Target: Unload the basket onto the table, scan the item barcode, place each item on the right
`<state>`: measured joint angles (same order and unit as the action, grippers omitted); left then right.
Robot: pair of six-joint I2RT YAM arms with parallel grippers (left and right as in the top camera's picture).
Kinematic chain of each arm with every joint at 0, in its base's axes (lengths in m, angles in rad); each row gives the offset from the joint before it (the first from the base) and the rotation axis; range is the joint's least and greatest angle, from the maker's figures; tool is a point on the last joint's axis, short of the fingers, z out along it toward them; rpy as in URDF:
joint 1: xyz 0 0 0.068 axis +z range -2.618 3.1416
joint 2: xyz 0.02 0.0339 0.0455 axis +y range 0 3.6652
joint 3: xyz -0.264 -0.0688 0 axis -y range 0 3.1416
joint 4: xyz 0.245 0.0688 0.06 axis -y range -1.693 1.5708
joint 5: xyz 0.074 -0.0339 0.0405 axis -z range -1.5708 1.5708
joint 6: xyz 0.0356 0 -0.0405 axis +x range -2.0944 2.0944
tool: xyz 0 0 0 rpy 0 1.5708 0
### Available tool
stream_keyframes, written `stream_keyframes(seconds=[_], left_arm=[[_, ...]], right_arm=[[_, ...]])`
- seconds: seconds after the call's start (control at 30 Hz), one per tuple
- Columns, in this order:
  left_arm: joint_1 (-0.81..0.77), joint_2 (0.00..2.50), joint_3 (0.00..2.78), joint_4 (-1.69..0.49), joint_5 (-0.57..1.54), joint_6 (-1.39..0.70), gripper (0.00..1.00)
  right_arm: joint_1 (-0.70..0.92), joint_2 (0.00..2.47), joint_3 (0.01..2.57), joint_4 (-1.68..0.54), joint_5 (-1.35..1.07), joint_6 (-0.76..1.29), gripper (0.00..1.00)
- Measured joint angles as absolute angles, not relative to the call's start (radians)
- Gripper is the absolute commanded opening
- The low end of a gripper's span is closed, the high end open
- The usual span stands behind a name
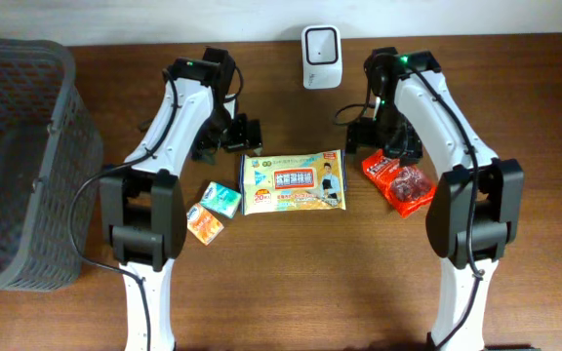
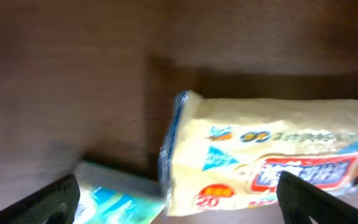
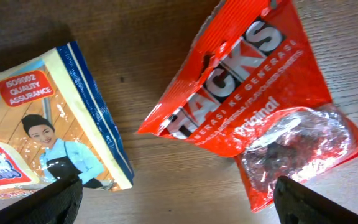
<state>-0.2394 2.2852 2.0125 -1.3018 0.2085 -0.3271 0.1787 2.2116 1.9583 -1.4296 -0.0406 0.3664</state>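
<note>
Left hand point(image 1: 245, 134) and right hand point(image 1: 371, 137) both wide open, empty. Wipes pack point(image 1: 294, 182) lies flat on desk point(image 1: 291, 283) between them, scanner point(image 1: 320, 44) at its 12 o'clock. Suggest pinching a short edge, barcode face kept clear toward scanner.

A brown wooden table point(image 1: 291, 283) carries everything. At its middle lies a flat yellow wipes pack point(image 1: 294, 182), printed face up. Right of it, apart, lies a red snack bag point(image 1: 398, 182) with a clear window. Left of the pack sit two small packets, a teal packet point(image 1: 222, 199) and, nearer, an orange packet point(image 1: 203, 224), touching. A white scanner point(image 1: 320, 57) stands at the far edge. A grey mesh basket point(image 1: 76, 136) stands at the left end.
</note>
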Motion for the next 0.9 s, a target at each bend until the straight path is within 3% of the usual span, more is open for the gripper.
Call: stream_keyframes(seconds=[0.13, 0.23, 0.37, 0.43, 0.5, 0.73, 0.9], left_arm=[[-0.241, 2.331, 1.945, -1.219, 0.297, -0.273, 1.00], [-0.241, 2.355, 1.914, -1.176, 0.370, -0.217, 0.87], [-0.239, 2.372, 1.906, -1.152, 0.483, -0.132, 0.48], [-0.237, 2.386, 1.904, -1.142, 0.516, -0.115, 0.17], [-0.237, 2.399, 1.903, -1.140, 0.532, -0.105, 0.00], [-0.228, 2.415, 1.930, -1.193, 0.561, -0.093, 0.00], [-0.188, 2.424, 2.146, -1.405, 0.362, -0.113, 0.00]], right_arm=[[0.177, 2.212, 1.958, -1.429, -0.041, 0.366, 0.99], [0.177, 2.212, 1.958, -1.433, -0.041, 0.366, 0.99], [0.177, 2.212, 1.958, -1.431, -0.041, 0.366, 0.99], [0.177, 2.212, 1.958, -1.431, -0.041, 0.366, 0.99], [0.177, 2.212, 1.958, -1.429, -0.041, 0.366, 0.99], [0.177, 2.212, 1.958, -1.338, -0.041, 0.366, 0.99], [0.177, 2.212, 1.958, -1.328, -0.041, 0.366, 0.99]])
